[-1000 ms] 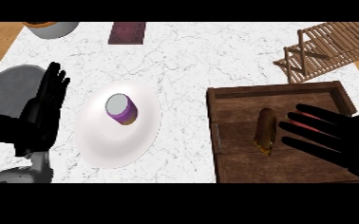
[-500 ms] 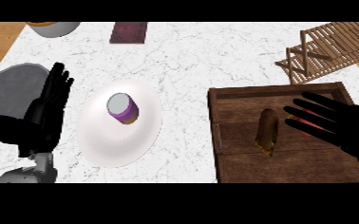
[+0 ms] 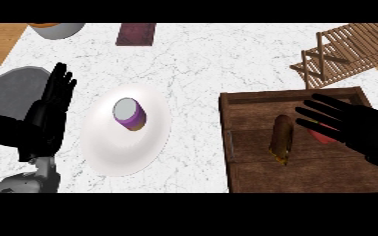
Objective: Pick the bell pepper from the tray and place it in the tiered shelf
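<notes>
Right robot hand (image 3: 353, 126) has moved up over the red bell pepper (image 3: 319, 131) in the brown wooden tray (image 3: 244, 100), fingers spread wide, nothing grasped yet.

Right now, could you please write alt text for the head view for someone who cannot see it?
The open right hand hovers over a wooden tray, partly covering a red pepper beside a brown hot dog. A wooden shelf stands beyond; the open left hand rests beside a white plate holding a purple cup.
</notes>
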Action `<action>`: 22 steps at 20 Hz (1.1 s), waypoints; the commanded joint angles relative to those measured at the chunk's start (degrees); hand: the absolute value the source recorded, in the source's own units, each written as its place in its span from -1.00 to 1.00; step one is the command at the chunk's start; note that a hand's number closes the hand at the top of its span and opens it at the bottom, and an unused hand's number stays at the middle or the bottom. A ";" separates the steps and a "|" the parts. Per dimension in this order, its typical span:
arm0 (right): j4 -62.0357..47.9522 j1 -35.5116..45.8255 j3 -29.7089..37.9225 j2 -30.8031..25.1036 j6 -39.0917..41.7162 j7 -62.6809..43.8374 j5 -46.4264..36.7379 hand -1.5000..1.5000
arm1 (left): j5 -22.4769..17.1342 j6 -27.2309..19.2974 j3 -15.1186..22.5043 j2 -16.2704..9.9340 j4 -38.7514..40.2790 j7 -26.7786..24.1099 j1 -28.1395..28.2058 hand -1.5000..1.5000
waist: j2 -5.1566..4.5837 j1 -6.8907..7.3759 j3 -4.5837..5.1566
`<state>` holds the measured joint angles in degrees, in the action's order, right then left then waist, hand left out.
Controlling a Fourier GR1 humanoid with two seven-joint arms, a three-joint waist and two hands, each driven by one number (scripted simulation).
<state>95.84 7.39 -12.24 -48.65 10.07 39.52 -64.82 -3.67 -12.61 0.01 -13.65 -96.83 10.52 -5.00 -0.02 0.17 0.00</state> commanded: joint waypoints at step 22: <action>-23.66 8.45 1.32 15.38 -9.18 9.65 -19.13 1.00 | 0.59 5.03 -5.45 1.83 1.33 -0.48 -1.37 0.00 | -0.04 0.06 0.00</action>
<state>76.34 15.41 -9.64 -34.92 4.60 48.28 -80.15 -2.61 -8.08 -4.00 -11.60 -96.86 9.78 -4.64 0.25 0.25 0.40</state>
